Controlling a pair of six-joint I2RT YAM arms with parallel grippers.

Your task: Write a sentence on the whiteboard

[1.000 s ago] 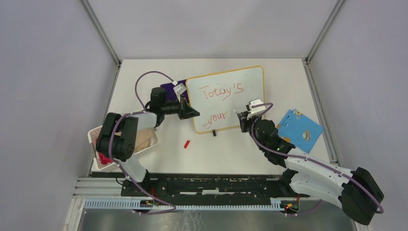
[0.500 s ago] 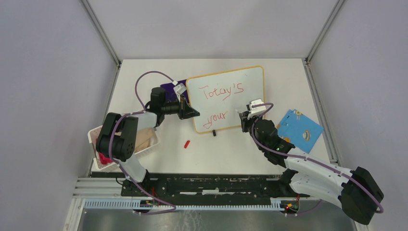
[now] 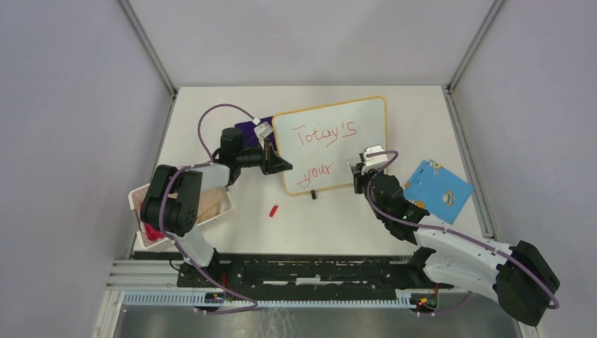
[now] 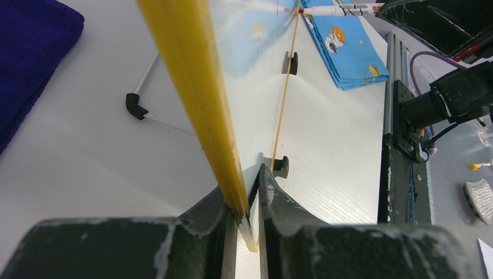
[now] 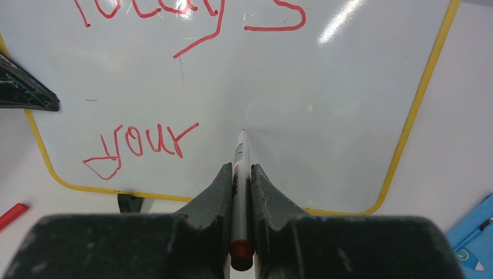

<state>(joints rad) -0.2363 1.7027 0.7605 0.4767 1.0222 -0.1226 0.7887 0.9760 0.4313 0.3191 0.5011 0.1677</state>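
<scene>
The whiteboard (image 3: 362, 120) stands tilted on the table, white with a yellow frame (image 4: 192, 87). The sentence on it is in red: "Totay's" (image 3: 325, 134) above, "your" (image 3: 315, 171) below. My left gripper (image 3: 279, 164) is shut on the board's left edge, the frame pinched between its fingers (image 4: 247, 195). My right gripper (image 3: 360, 170) is shut on a white marker (image 5: 240, 154) with a red end. The marker's tip sits at the board (image 5: 325, 104), just right of "your" (image 5: 145, 142); I cannot tell whether it touches.
A folded blue cloth (image 3: 438, 189) lies right of the board. A red marker cap (image 3: 274, 210) lies on the table in front. A white basket (image 3: 141, 211) sits at the left edge, a purple cloth (image 3: 248, 127) behind the left gripper. A black foot (image 3: 313, 193) props the board.
My right gripper has shifted slightly to the right with the marker along the board's lower part. The left arm and the board have not moved.
</scene>
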